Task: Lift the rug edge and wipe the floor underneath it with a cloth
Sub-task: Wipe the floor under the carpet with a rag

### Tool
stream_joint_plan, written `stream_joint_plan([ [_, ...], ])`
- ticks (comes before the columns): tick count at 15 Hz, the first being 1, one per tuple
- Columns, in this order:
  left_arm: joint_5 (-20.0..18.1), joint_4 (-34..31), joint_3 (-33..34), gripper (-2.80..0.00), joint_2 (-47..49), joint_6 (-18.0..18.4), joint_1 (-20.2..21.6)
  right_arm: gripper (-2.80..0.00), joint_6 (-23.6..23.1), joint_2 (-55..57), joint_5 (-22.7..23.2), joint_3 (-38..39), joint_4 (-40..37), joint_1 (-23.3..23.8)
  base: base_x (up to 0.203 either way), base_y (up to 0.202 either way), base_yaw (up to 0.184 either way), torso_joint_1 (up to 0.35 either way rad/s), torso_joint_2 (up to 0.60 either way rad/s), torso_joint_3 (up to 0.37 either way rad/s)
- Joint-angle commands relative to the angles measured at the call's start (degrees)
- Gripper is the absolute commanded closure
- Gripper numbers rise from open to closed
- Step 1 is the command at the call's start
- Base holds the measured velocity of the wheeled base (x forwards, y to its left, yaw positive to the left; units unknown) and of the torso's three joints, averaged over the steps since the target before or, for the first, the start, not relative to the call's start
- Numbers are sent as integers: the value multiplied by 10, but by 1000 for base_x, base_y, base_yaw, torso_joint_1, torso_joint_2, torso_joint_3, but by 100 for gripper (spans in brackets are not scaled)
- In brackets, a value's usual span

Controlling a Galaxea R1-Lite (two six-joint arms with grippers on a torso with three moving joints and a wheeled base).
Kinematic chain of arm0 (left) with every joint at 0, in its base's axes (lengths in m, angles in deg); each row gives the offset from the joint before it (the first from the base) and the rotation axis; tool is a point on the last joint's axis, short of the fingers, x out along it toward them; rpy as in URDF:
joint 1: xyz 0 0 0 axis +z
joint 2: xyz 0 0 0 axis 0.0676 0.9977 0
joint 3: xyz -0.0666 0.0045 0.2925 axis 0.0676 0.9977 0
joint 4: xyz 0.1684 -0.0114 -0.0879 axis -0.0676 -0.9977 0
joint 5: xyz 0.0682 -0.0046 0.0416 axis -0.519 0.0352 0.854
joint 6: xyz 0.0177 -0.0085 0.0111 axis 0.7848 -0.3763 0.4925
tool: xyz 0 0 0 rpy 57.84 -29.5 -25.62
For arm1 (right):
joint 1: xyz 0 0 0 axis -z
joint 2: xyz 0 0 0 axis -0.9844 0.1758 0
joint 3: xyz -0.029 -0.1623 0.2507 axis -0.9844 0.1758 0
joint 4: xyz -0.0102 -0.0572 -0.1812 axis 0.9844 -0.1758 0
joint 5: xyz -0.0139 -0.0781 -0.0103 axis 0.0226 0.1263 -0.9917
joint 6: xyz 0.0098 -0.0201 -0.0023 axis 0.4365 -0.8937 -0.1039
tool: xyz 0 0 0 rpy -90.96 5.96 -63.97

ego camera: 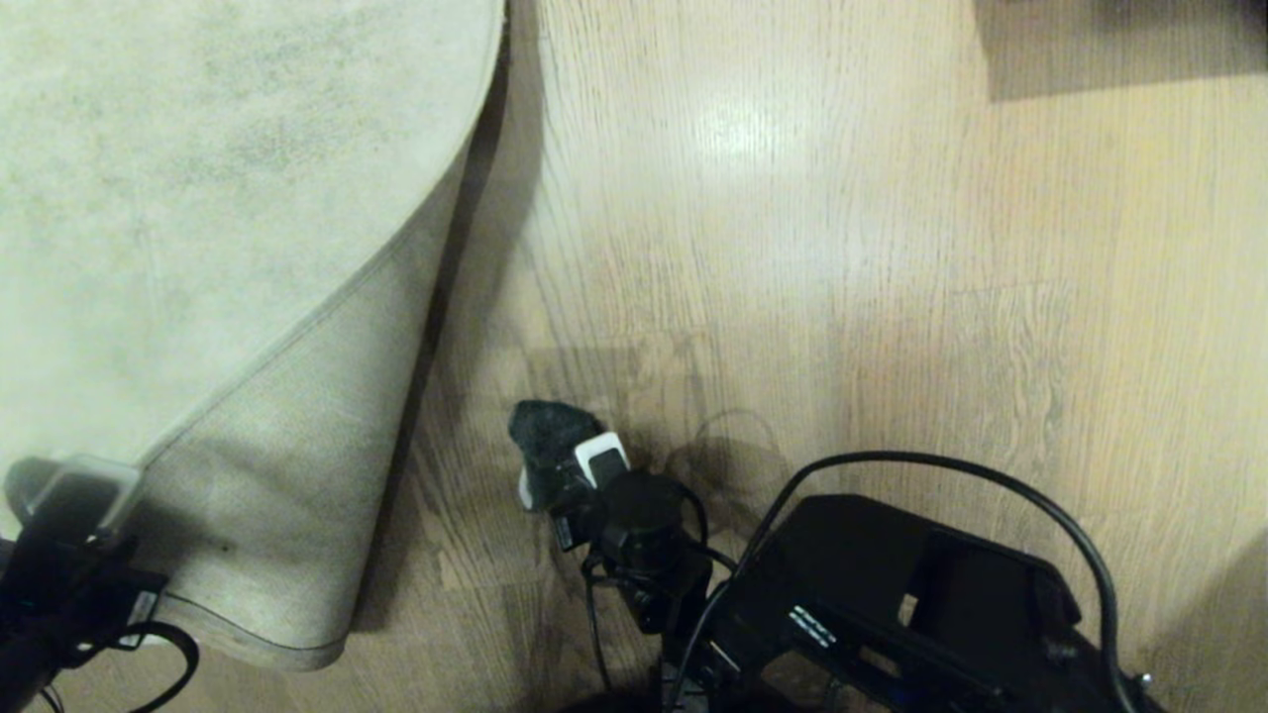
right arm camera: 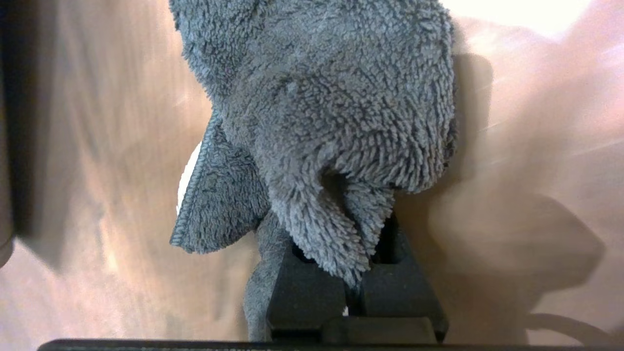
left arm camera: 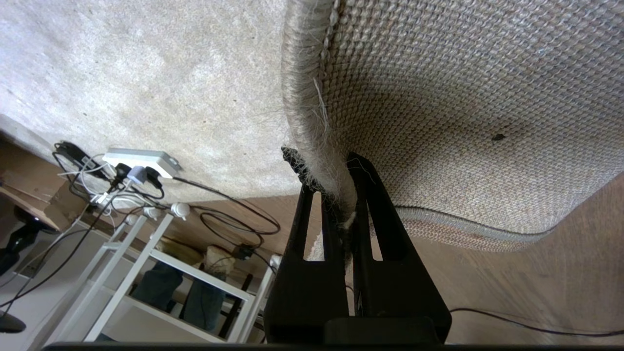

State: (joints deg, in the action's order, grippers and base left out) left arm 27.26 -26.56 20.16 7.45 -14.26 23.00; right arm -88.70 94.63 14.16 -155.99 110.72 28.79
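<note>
One rug edge (left arm camera: 312, 146) is pinched, folded back, in the left end effector (left arm camera: 336, 195); one cloth (right arm camera: 321, 122) is clamped by the right end effector (right arm camera: 356, 287) over the floor (ego camera: 842, 297).

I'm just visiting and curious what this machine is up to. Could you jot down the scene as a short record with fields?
Left gripper: shut on the rug edge, folding it back so the woven backing shows
Right gripper: shut on the cloth, low over the floor
Cloth position: on bare floor beside the folded-back rug
Background: power strip with cables, white rack
</note>
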Motion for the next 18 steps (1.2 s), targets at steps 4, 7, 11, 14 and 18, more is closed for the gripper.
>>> stream_joint_plan([
  [4,1,3,1,0,4,1,0,0,-11,-111,-2,57,-19,13,0,0,0,0,0,0],
  [7,1,3,2,0,5,0,0,0,-11,-134,1,61,-55,-23,0,0,0,0,0,0],
  [11,1,3,5,0,5,-6,0,0,-7,-102,1,51,-98,-83,0,0,0,0,0,0],
  [14,1,3,9,0,5,-6,0,0,-6,-29,1,6,-99,-105,0,0,0,0,0,0],
  [18,2,4,11,0,4,-6,0,0,-7,57,1,-98,-99,-122,0,0,0,0,0,0],
])
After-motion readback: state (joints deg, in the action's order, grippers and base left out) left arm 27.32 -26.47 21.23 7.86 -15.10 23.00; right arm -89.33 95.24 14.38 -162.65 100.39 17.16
